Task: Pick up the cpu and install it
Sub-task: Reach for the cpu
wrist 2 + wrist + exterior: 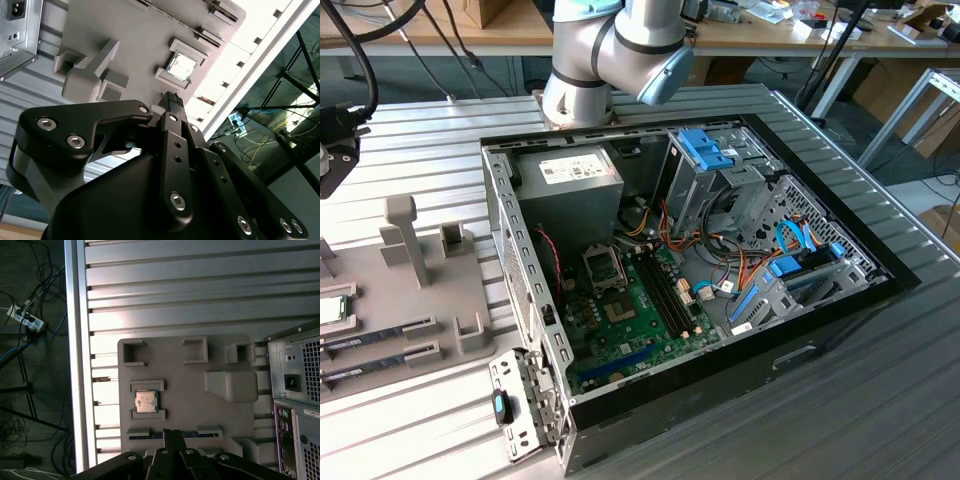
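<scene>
At the exterior view's left a grey fixture tray (440, 290) lies on the slatted metal bench (880, 400). The cpu (329, 309) sits flat at the tray's outer edge, silver top up with a green rim, partly cut off by the frame. Just beside it on the same tray lie two long dark memory sticks (380, 334) in their own slots. In the first wrist view the cpu (146, 402) rests in a nest between two raised grey brackets. The black fingers (168, 437) hang above the tray, apart from the chip, with their tips over the neighbouring long slot. In the second wrist view the cpu (181, 66) lies beyond the fingers (171, 101), with bare tray between them. The fingers are clenched tip to tip and carry nothing. Toward the middle of the exterior view the robot arm (620, 40) rises from its base behind an open computer case (520, 300) lying on its side. Inside, a grey power supply (578, 172) sits near the arm's base, and nearer the camera the green motherboard (620, 345) carries a metal-framed socket (602, 268). At the exterior view's right, drive bays with blue clips (705, 148) stand in the case's far end among orange and blue cables.
</scene>
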`<action>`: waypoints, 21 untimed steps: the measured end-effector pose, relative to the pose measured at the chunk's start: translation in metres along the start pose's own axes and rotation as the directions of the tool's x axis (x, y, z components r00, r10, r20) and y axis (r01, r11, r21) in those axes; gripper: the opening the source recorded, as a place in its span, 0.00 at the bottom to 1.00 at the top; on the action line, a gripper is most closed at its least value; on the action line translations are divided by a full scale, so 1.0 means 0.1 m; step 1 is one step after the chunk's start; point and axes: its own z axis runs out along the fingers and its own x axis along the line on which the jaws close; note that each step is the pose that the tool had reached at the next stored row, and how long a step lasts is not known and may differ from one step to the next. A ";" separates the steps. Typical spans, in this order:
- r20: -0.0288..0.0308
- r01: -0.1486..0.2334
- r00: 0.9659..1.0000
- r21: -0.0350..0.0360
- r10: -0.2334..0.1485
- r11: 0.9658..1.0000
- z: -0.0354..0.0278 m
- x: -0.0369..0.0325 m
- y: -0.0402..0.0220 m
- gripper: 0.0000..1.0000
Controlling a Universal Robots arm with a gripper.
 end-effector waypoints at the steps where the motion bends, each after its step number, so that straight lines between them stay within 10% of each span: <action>1: 0.000 0.000 1.000 0.000 0.000 1.000 0.002 0.001 0.000 0.11; 21: 0.000 0.000 1.000 0.000 0.000 1.000 0.044 0.022 -0.003 0.11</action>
